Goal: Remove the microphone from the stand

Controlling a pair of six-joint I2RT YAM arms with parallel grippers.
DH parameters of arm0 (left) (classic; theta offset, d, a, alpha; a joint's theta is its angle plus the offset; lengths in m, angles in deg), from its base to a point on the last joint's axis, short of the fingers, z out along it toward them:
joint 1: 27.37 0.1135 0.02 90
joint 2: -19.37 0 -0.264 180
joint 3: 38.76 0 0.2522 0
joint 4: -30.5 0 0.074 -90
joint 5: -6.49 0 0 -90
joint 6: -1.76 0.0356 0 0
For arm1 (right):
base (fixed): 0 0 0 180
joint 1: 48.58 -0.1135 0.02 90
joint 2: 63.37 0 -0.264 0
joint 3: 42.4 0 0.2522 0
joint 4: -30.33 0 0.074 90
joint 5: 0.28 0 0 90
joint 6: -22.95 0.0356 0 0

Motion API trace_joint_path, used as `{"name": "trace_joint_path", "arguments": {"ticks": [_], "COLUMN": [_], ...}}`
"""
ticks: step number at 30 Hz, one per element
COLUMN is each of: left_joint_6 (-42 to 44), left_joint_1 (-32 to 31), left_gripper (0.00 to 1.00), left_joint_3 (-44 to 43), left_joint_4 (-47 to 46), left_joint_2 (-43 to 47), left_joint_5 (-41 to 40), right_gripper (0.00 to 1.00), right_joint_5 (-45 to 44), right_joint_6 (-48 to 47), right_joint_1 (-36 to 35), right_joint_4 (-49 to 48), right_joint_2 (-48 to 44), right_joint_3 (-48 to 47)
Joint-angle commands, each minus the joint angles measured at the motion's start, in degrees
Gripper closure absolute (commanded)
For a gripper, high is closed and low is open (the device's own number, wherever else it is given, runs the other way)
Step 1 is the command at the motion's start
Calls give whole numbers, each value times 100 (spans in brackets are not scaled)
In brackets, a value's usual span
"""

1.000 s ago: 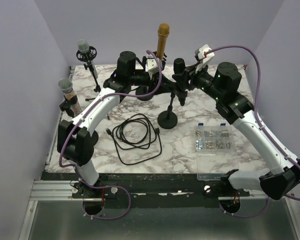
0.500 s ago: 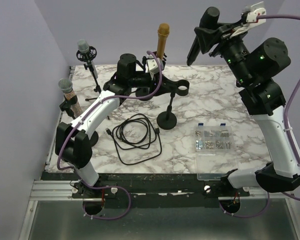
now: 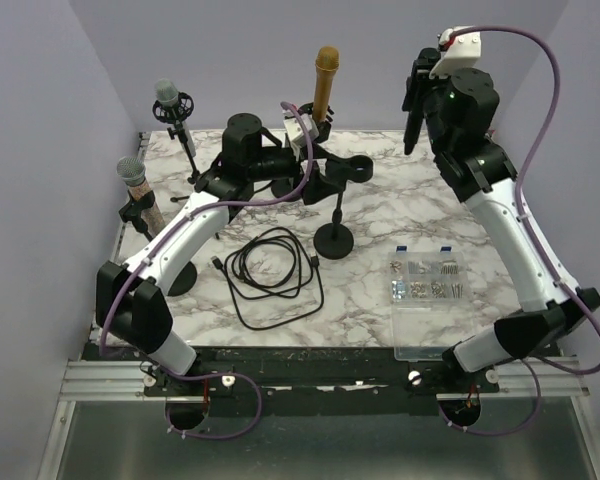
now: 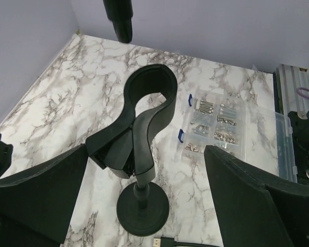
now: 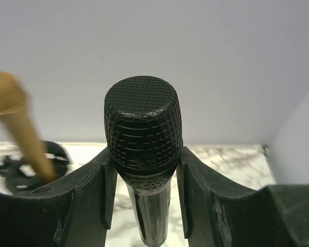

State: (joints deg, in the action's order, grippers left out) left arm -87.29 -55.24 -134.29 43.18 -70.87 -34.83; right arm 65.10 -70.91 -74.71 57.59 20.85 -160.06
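changed: microphone (image 3: 411,125) was in the clip (image 4: 149,90) a second ago, now raised high to the right of stand (image 3: 336,215) | clip empty | right gripper (image 5: 143,175) pinching microphone | left gripper (image 4: 144,180) jaws spread, flanking stand | removal looks done

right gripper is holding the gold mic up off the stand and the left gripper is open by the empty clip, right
No, the mic in the right gripper is black, not gold. The right wrist view shows its black head between the fingers, with the gold mic off to the side. The left gripper is open by the empty clip.
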Motion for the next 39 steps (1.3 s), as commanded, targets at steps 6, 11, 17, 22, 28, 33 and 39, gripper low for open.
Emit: {"name": "trace_joint_path", "arguments": {"ticks": [6, 11, 17, 22, 28, 33, 39], "left_joint_6": [-533, -509, -245, -276, -347, -376, -122], "left_joint_1": [-20, -25, -15, -3, -45, -94, -130], "left_gripper": [1, 2, 2, 2, 2, 2, 2], "left_joint_3": [-370, -1129, -1183, 56, 1422, 1833, 1980], "left_joint_4": [1125, 2456, 3296, 2370, 1259, 878, 821], "left_joint_2": [1158, 1484, 1863, 2642, 3476, 3631, 3656], "left_joint_5": [-1203, -2052, -3216, -3811, -3139, -3275, -3427], "right_gripper": [99, 99, 99, 99, 99, 99, 100], "right_joint_5": [437, 506, 472, 308, 184, 413, 630], "right_joint_6": [608, 558, 448, 289, 96, 131, 163], "right_joint_1": [1567, 1929, 2176, 2243, 2296, 2359, 2368], "right_joint_4": [495, 983, 1432, 1507, 1559, 1727, 1421], "right_joint_2": [1183, 2219, 3269, 3916, 5003, 5950, 6560], "right_joint_3": [316, -85, -661, -1010, -1874, -3118, -3648]}}
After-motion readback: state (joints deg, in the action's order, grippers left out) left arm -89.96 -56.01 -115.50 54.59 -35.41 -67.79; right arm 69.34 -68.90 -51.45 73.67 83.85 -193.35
